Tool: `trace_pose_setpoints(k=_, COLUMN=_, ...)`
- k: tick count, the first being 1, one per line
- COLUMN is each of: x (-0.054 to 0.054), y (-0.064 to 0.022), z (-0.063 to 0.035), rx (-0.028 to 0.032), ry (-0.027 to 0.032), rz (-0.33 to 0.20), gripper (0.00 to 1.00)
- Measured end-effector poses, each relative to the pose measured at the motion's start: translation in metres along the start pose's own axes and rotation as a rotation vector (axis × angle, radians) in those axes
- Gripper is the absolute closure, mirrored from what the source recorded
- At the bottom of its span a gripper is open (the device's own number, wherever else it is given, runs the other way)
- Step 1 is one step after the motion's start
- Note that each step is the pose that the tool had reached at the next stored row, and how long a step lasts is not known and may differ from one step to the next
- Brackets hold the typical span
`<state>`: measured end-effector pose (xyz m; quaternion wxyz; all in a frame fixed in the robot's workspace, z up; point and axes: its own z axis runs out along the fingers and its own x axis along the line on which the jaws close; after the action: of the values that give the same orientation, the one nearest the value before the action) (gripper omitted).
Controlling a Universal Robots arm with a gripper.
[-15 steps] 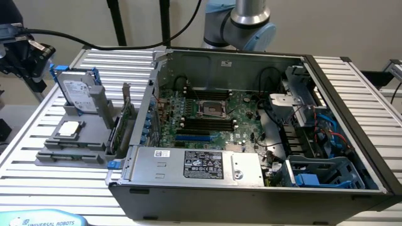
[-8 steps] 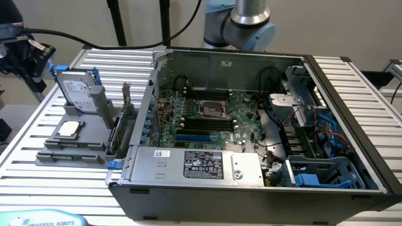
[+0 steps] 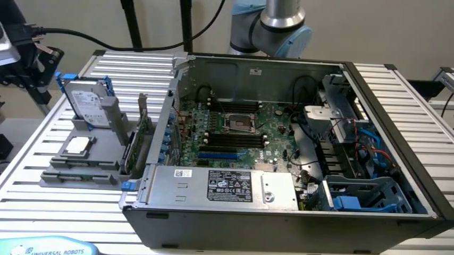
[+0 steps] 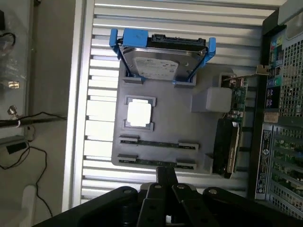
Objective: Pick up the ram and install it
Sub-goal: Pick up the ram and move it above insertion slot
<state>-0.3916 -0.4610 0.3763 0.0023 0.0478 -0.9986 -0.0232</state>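
Observation:
Two ram sticks lie edge-up in grey clips at one end of the grey fixture tray (image 4: 189, 127): one ram stick (image 4: 156, 143) farther from me, the other ram stick (image 4: 154, 162) just beyond my fingertips. In the exterior view they are thin green strips (image 3: 80, 174) at the tray's near end. My gripper (image 4: 166, 176) hangs above that end of the tray, its black fingers together and holding nothing. The open computer case (image 3: 383, 133) lies beside the tray, and the motherboard's long black slots (image 3: 230, 139) are unoccupied.
The tray also holds a hard drive (image 4: 163, 61) in a blue bracket, a square CPU (image 4: 139, 113) and an upright expansion card (image 4: 232, 142) next to the case wall. A power supply (image 3: 220, 186) and cables fill the case's near side. A blue teach pendant (image 3: 42, 247) sits at the exterior view's lower left.

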Motion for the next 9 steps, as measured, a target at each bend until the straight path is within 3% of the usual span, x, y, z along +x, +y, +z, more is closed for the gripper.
trace_pose_setpoints(k=9, x=0.0, y=0.0, z=0.0004, rx=0.0003, ry=0.0075, rz=-0.162, gripper=0.89)
